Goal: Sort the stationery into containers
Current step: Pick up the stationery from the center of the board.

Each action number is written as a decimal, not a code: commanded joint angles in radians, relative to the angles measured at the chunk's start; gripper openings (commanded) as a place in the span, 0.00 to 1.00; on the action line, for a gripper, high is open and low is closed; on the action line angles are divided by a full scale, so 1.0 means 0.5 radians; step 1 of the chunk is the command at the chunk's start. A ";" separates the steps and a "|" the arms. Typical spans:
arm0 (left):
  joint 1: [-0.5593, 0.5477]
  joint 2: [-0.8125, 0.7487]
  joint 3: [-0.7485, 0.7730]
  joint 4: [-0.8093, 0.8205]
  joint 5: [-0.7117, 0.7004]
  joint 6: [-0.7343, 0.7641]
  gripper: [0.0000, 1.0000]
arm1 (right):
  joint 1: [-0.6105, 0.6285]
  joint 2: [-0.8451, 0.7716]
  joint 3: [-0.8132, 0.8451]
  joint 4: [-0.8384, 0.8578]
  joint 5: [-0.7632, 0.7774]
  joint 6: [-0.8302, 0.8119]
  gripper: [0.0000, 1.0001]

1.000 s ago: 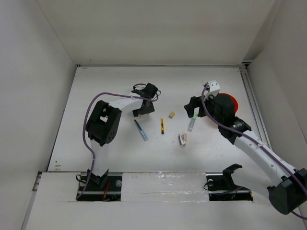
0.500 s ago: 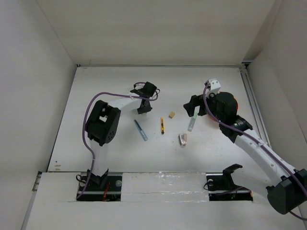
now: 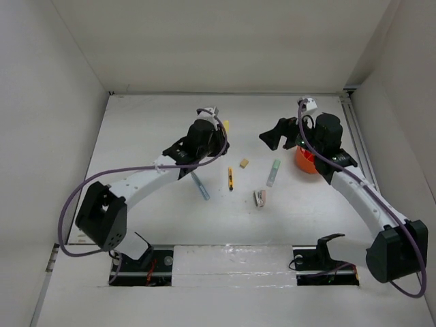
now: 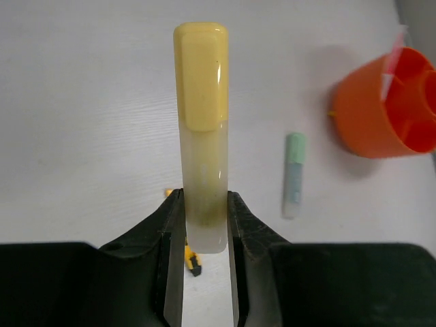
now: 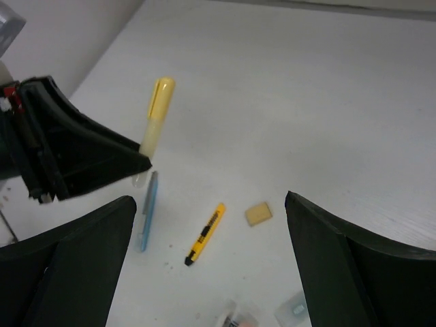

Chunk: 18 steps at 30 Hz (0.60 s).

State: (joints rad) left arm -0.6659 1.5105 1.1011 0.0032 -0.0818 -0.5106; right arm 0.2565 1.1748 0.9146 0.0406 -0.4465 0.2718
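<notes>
My left gripper [image 3: 216,131] is shut on a pale yellow marker [image 4: 201,129] and holds it above the table; the marker also shows in the right wrist view [image 5: 157,112]. My right gripper [image 3: 278,134] is open and empty, left of the orange tub [image 3: 305,162], which also shows in the left wrist view [image 4: 385,105]. On the table lie a blue pen [image 3: 200,184], a yellow-black cutter [image 3: 231,178], a tan eraser [image 3: 243,163], a pale green marker [image 3: 273,172] and a grey-pink piece [image 3: 260,197]. A thin pinkish-red item [image 4: 394,58] stands in the tub.
White walls enclose the table on the left, back and right. The right arm's forearm [image 3: 354,187] runs along the right side and partly covers the tub. The left arm's elbow [image 3: 102,211] sits at the near left.
The left arm has swung its elbow down to the near left and its gripper has moved back and right with the yellow marker. The right gripper has moved back, uncovering the tub.
</notes>
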 commanded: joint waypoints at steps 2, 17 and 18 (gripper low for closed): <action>-0.101 -0.167 -0.193 0.487 0.332 0.205 0.00 | 0.060 0.108 0.146 0.370 -0.205 0.199 0.96; -0.122 -0.410 -0.429 0.822 0.602 0.230 0.00 | 0.340 0.366 0.171 0.606 -0.132 0.453 0.82; -0.122 -0.410 -0.429 0.822 0.602 0.230 0.00 | 0.358 0.384 0.171 0.606 -0.132 0.453 0.80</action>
State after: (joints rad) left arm -0.7311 1.3415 0.9028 0.3389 0.1822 -0.4122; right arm 0.4171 1.3636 0.9672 0.2562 -0.5129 0.4713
